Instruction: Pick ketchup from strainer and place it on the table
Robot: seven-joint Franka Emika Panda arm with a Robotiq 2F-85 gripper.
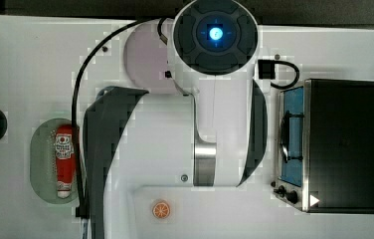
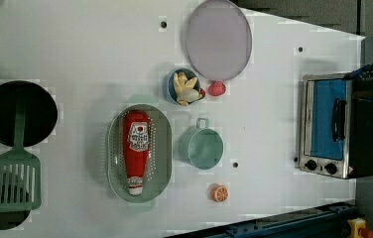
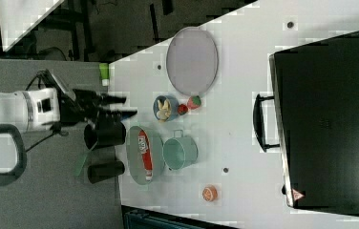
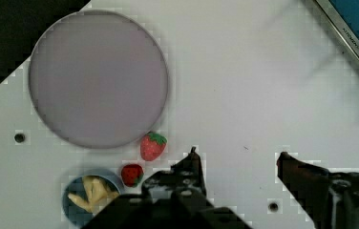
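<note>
Ketchup (image 2: 136, 151) lies lengthwise in the strainer (image 2: 162, 158), lower centre of the left view. Tool (image 4: 237, 160), fingers spread wide and holding nothing, hangs above bare bench (image 4: 244, 95).

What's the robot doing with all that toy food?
Nothing is being held yet. The ketchup lies flat in the green strainer on the white table. The arm's end effector is open and hangs over bare table beside two strawberries and the lilac plate, away from the strainer. A teal cup sits next to the strainer, untouched.
</note>
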